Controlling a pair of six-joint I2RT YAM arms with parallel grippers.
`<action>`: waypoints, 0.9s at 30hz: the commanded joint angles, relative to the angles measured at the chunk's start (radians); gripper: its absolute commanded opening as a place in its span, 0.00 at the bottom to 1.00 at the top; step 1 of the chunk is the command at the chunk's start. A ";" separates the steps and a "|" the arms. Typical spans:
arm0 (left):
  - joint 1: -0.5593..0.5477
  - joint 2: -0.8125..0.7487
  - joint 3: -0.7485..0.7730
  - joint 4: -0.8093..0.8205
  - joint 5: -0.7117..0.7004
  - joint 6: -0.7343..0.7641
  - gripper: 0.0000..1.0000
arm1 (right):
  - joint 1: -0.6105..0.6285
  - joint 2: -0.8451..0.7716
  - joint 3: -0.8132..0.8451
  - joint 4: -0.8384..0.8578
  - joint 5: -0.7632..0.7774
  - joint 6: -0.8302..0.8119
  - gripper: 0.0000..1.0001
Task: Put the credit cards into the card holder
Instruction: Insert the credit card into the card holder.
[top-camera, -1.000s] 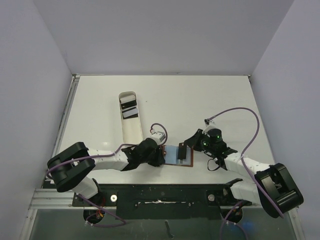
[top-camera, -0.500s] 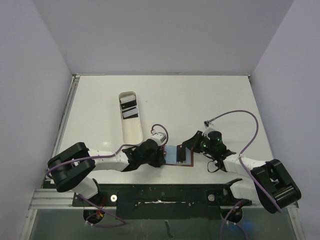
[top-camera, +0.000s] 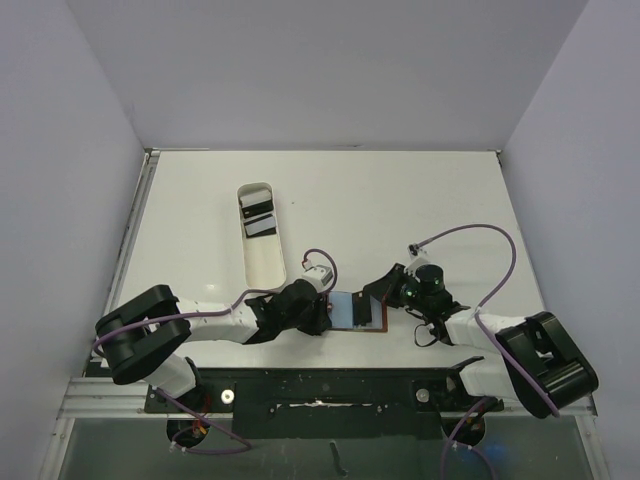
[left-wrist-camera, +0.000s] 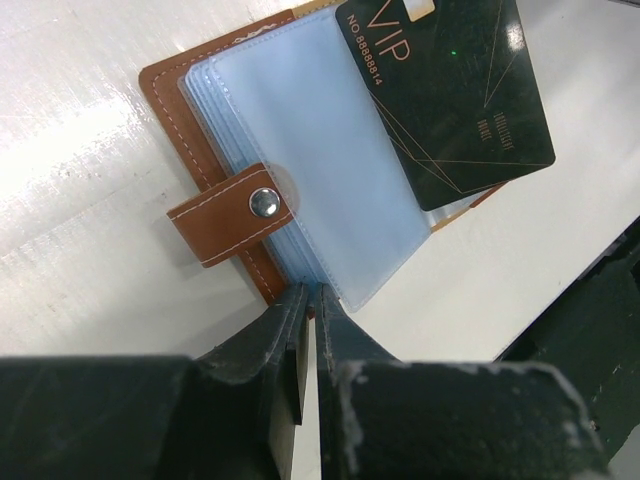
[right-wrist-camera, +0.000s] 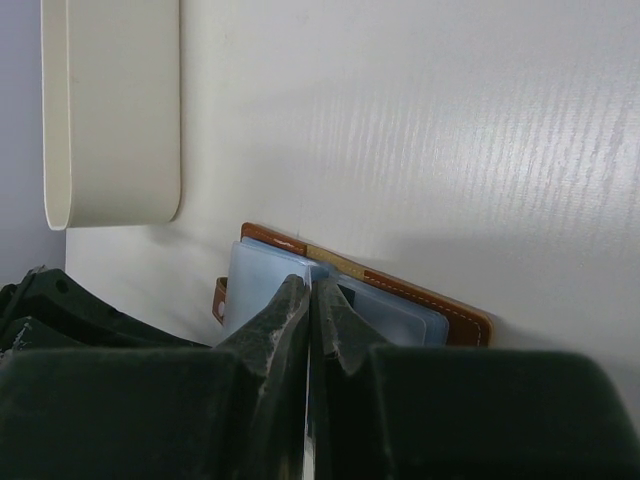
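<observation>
The brown card holder (top-camera: 348, 311) lies open near the front edge, its pale blue pockets (left-wrist-camera: 300, 150) facing up and its snap tab (left-wrist-camera: 232, 214) toward my left arm. My left gripper (top-camera: 322, 316) is shut on the holder's near edge (left-wrist-camera: 311, 292). My right gripper (top-camera: 379, 296) is shut on a black credit card (left-wrist-camera: 450, 90) marked VIP. The card's end rests at the right-hand pockets. In the right wrist view the gripper (right-wrist-camera: 311, 285) hides most of that card, over the holder (right-wrist-camera: 440, 310). Two more dark cards (top-camera: 259, 218) lie in the white tray.
The long white oval tray (top-camera: 264, 262) stands behind and left of the holder, and also shows in the right wrist view (right-wrist-camera: 110, 120). Grey walls close in the table on three sides. The arm bases and a black rail run along the front edge.
My right gripper has edged left and down toward the holder with the card. My left gripper has kept its hold on the holder and barely moved.
</observation>
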 joint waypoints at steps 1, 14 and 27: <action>-0.013 0.015 0.020 -0.003 -0.011 0.002 0.06 | -0.004 0.015 -0.006 0.088 -0.034 0.024 0.00; -0.013 0.021 0.034 -0.026 -0.021 0.021 0.06 | -0.004 0.077 -0.030 0.170 -0.060 0.076 0.00; -0.013 -0.005 0.027 -0.030 -0.034 0.004 0.06 | -0.007 0.026 -0.062 0.150 0.001 0.070 0.00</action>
